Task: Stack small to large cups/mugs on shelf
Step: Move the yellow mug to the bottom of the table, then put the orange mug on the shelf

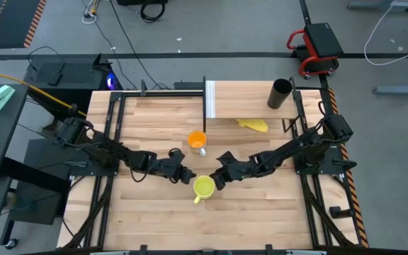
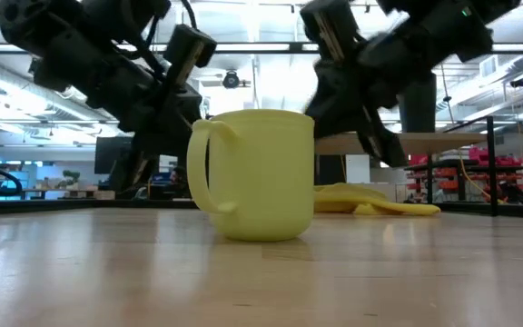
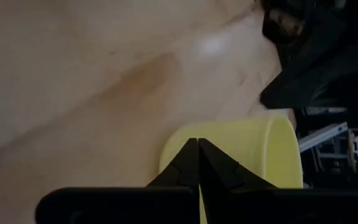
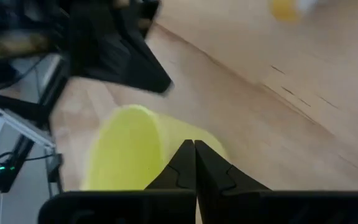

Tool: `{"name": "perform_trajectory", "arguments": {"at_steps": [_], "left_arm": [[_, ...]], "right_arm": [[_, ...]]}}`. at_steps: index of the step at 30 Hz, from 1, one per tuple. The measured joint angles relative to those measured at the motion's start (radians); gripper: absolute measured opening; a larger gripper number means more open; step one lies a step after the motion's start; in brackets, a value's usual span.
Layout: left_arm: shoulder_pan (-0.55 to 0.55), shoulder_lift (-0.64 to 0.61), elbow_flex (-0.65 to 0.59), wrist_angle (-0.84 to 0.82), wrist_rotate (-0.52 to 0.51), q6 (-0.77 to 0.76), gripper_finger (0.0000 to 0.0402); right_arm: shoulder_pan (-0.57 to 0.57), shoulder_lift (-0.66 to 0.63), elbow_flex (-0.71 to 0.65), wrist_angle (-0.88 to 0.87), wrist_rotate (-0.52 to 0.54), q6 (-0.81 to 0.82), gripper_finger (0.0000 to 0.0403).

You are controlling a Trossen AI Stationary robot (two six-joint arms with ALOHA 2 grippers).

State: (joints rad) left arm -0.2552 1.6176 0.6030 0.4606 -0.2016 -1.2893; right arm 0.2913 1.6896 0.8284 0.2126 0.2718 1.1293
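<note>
The yellow handled mug [image 2: 254, 174] stood unstacked at the frame's centre between both closed tools, left [image 1: 188, 176] and right [image 1: 218, 178]; only the black cylindrical cup [image 1: 280, 93] was shelved.

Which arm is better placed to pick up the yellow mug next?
Hard to call: both hands flank the yellow mug, each shut. The right hand looks slightly better, facing the handle-free side; the left hand is equally close.

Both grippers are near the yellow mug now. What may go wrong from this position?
1. The left gripper and the right gripper, both shut, flank the yellow handled mug; they may collide or push it over.
2. The tall black cylindrical cup already stands on the light-wood shelf, so the order from small to large may fail.
</note>
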Motion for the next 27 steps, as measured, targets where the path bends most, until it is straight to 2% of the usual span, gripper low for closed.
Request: {"name": "perform_trajectory", "arguments": {"at_steps": [6,11,14,19,27], "left_arm": [[-0.049,0.0,0.001,-0.003,-0.001,-0.019,0.0021],[-0.065,0.0,0.001,-0.008,-0.019,-0.035,0.001],[-0.064,0.0,0.001,-0.007,-0.025,-0.034,0.0006],[-0.044,0.0,0.002,-0.024,-0.054,-0.024,0.0018],[0.07,-0.011,0.001,-0.026,-0.032,0.05,0.0024]], "right_arm": [[0.016,0.104,0.138,-0.1,-0.06,-0.049,0.0],[0.033,0.162,0.21,-0.125,-0.057,-0.053,0.0],[0.031,0.145,0.212,-0.14,-0.02,-0.051,0.0001],[0.004,0.079,0.211,-0.301,0.044,-0.051,0.0],[-0.045,-0.015,0.211,-0.38,0.043,-0.076,0.002]]}}
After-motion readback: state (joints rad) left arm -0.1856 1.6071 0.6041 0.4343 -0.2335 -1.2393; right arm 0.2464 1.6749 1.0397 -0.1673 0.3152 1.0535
